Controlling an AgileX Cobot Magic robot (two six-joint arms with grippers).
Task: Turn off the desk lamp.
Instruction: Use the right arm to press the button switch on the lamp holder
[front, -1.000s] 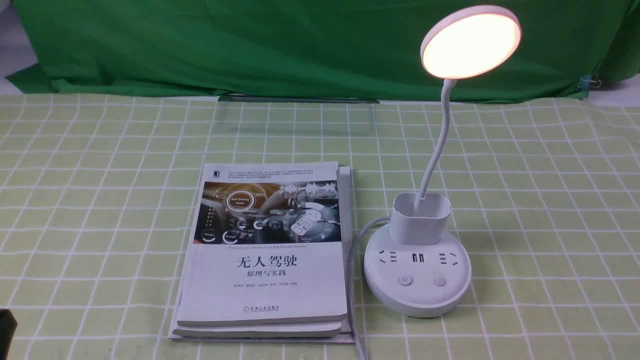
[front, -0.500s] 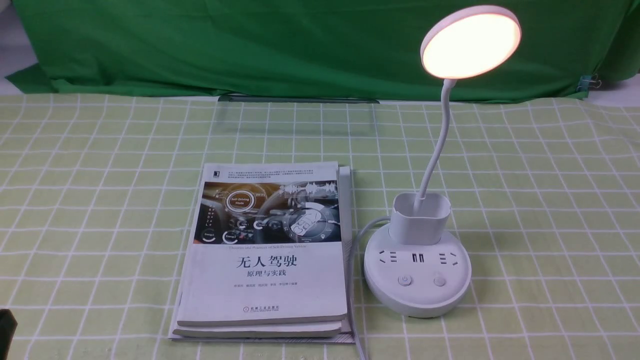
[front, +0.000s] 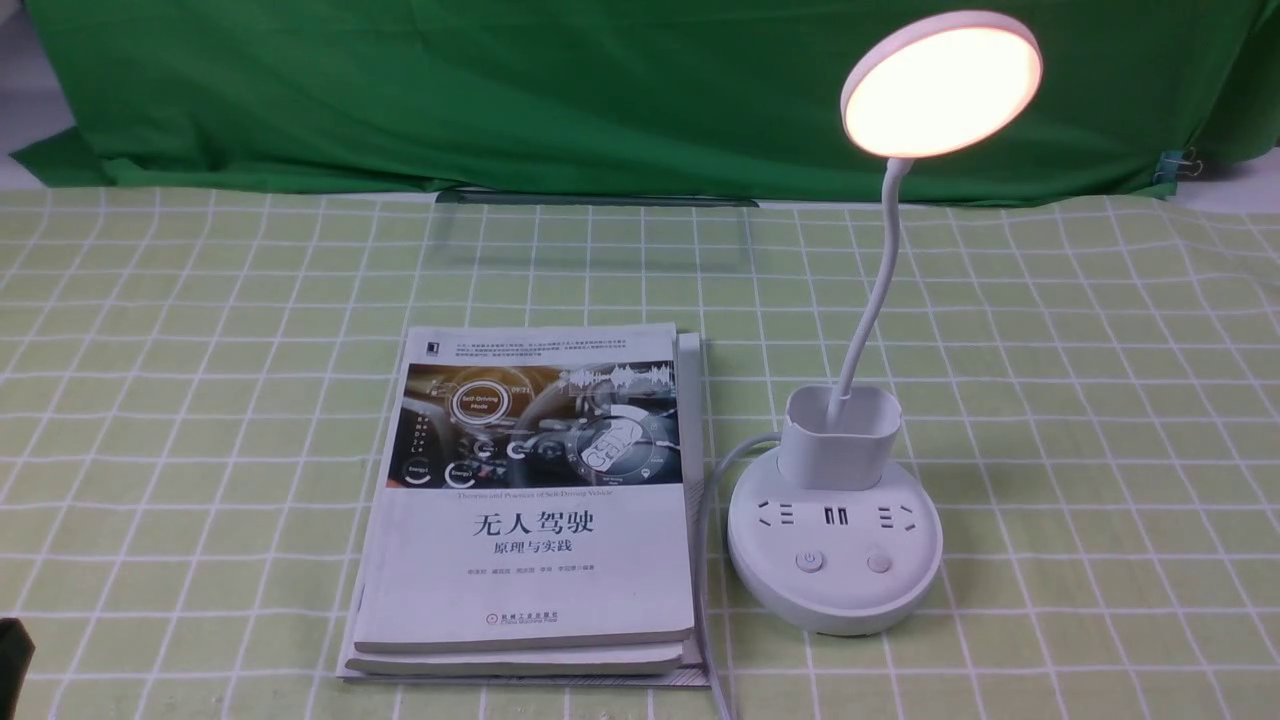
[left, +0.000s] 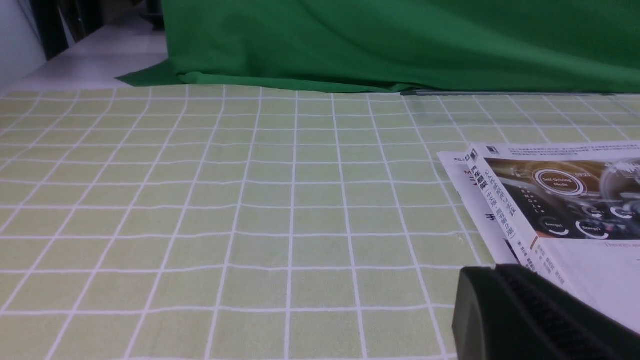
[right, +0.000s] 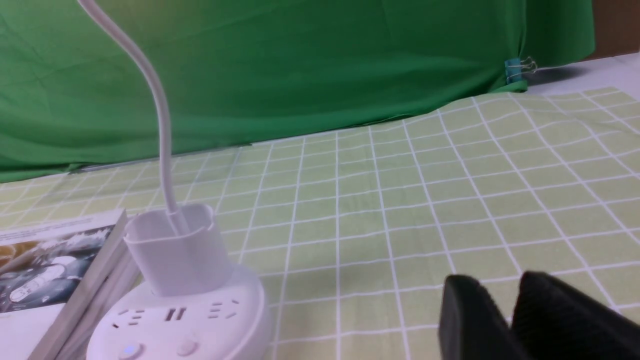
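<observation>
Lamplight unchanged from a second ago: the desk lamp (front: 835, 560) glows near the table's (front: 1100, 400) front edge, beside the books (front: 530, 500), button unpressed. My right gripper (right: 502, 292) looks partly open; my left gripper (left: 505, 305), I cannot tell.

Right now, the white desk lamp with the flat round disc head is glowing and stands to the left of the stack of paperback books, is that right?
Not quite. The white desk lamp is glowing, but it stands to the right of the stack of paperback books, as the front view shows.
</observation>
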